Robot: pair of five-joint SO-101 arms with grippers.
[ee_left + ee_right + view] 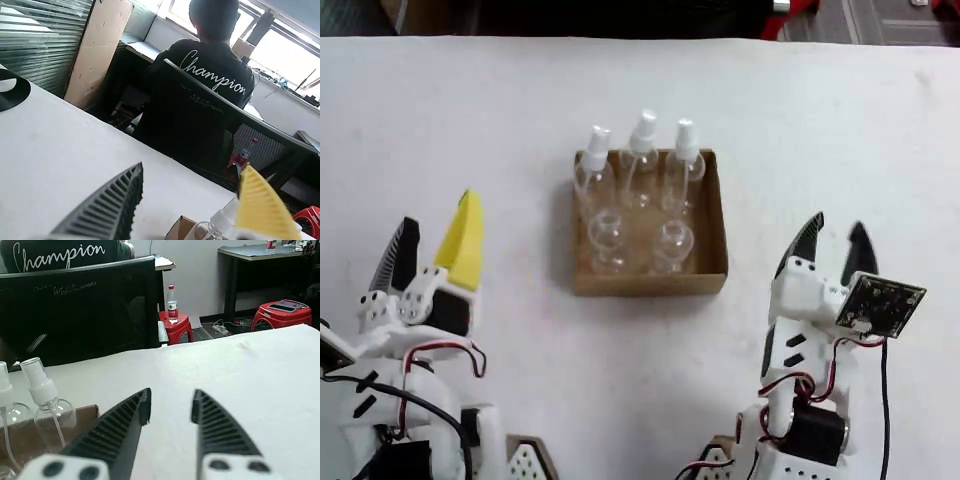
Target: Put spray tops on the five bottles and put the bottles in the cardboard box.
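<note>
Fingers of the left tool (438, 210), one black, one yellow, stand apart above the white worktop (820, 110); the black-fingered right tool (837, 222) is likewise spread, empty. Between them a shallow brown cardboard box (650, 285) holds five clear plastic bottles (642, 178): three at the back wear white spray tops (643, 128), two in front have bare necks. Past the worktop, the right wrist view catches two red stools (180, 327); the left wrist view, slatted window blinds (40, 35).
</note>
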